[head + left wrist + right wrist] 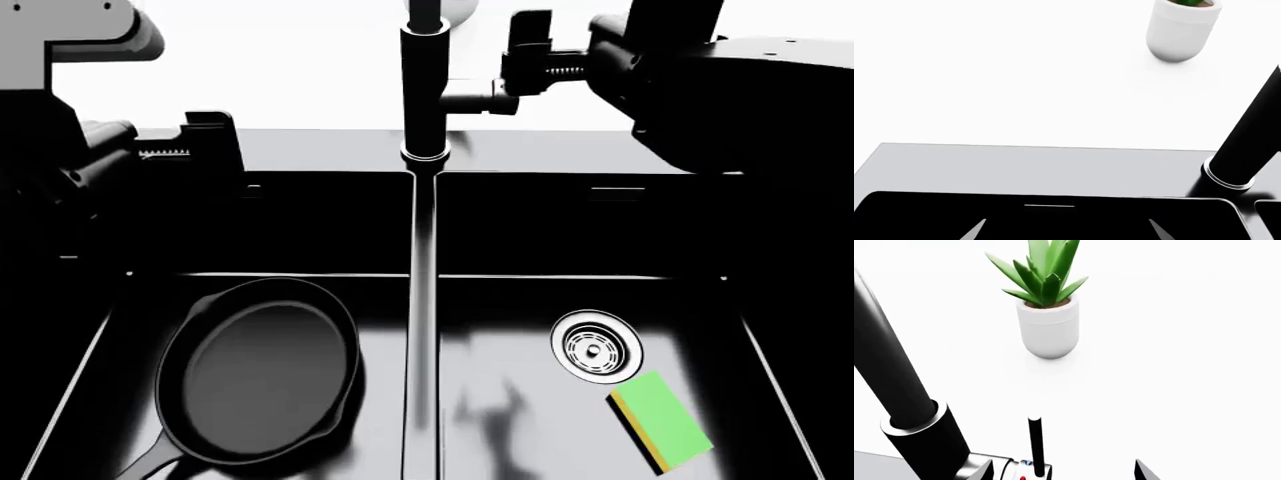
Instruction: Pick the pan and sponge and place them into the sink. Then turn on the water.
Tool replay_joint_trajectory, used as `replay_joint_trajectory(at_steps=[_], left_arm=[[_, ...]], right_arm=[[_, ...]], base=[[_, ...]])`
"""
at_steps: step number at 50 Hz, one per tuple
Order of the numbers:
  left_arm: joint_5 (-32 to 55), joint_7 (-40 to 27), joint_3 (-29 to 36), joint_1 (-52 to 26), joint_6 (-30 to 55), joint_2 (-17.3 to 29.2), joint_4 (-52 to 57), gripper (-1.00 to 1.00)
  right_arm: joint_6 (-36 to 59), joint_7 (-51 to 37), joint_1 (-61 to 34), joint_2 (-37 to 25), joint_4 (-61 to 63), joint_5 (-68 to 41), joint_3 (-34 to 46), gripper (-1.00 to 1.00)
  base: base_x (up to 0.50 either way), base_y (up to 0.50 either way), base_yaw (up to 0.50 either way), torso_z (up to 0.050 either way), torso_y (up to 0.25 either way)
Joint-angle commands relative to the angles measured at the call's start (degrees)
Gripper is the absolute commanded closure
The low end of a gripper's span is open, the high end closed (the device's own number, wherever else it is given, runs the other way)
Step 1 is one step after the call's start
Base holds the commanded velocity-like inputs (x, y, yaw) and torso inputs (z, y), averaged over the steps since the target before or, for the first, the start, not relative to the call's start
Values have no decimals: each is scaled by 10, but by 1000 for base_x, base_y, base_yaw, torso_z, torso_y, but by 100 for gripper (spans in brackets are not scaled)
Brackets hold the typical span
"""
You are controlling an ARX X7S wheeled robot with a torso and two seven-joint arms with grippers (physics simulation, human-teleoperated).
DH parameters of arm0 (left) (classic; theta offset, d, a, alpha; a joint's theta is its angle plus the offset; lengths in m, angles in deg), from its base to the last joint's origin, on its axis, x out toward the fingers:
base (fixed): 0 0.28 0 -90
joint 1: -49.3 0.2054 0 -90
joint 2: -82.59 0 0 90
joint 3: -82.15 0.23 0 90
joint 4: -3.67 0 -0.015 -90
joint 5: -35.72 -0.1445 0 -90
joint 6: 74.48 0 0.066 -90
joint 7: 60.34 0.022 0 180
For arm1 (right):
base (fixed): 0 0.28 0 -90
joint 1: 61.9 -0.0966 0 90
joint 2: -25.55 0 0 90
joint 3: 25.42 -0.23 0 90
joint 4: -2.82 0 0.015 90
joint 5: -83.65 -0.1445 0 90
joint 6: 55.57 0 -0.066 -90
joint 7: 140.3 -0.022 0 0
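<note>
The black pan [254,378] lies flat in the left basin of the sink [574,172], its handle pointing to the near edge. The green and yellow sponge [661,420] lies in the right basin beside the round drain [597,347]. My right gripper [1064,472] is open at the tall black faucet [423,90], and the thin black lever [1035,442] of the faucet stands between its fingertips. My left gripper [1067,232] is open and holds nothing, above the back of the left basin [1054,220]. Water does not show in any view.
A white pot with a green plant [1047,325] stands on the white counter behind the faucet. The faucet's pipe [1247,135] rises just beside my right gripper. A steel deck [1041,167] runs along the back of the sink.
</note>
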Motion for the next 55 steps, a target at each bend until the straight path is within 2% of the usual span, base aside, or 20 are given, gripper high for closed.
replay_joint_trajectory(at_steps=[1, 49, 55], left_arm=[[-3, 0, 1, 9, -3, 3, 6, -100], [-20, 11, 2, 24, -13, 8, 7, -100], [-21, 12, 1, 30, -18, 10, 9, -100]], right_arm=[[-19, 31, 7, 24, -44, 30, 12, -100], [-78, 140, 6, 121, -260, 94, 34, -100], [-80, 138, 11, 119, -267, 97, 34, -100]], base=[[0, 0, 0, 0, 0], [0, 0, 0, 0, 0], [0, 0, 0, 0, 0]])
